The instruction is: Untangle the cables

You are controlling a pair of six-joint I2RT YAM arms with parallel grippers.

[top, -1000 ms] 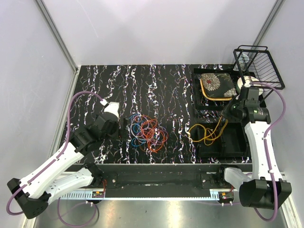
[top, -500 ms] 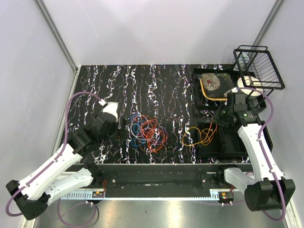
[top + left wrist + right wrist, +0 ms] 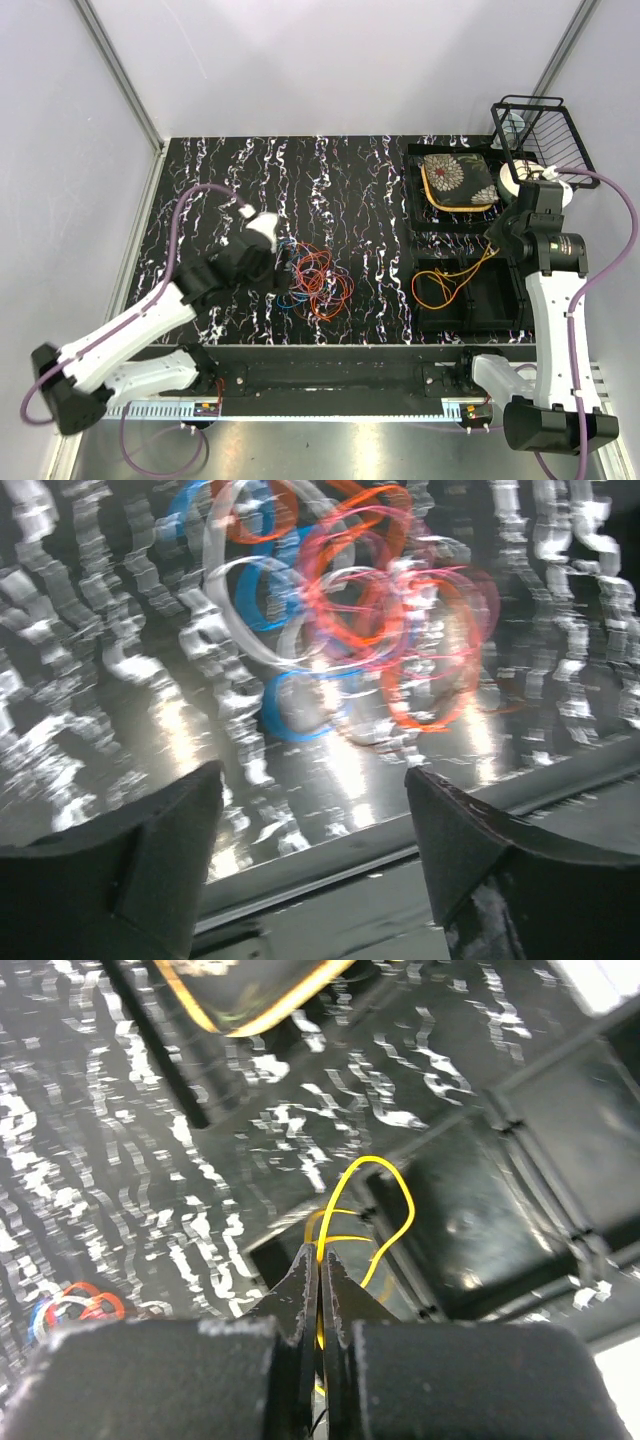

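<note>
The tangle of orange, blue and white cables (image 3: 318, 282) lies near the middle of the table (image 3: 350, 190) — blurred in the left wrist view. The left claw (image 3: 312, 775) hovers just beside its left edge, fingers spread apart and gripping nothing. A separate yellow cable (image 3: 440, 288) droops in loops over the black tray (image 3: 482, 306) on the right — the right claw (image 3: 319, 1260) is pinched tight on its upper end.

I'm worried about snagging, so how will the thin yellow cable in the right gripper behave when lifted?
Probably floppy: the thin yellow cable hangs in loose loops from the right gripper. Likely light, since a narrow fingertip pinch holds it. Its loops might catch on the black tray.
</note>
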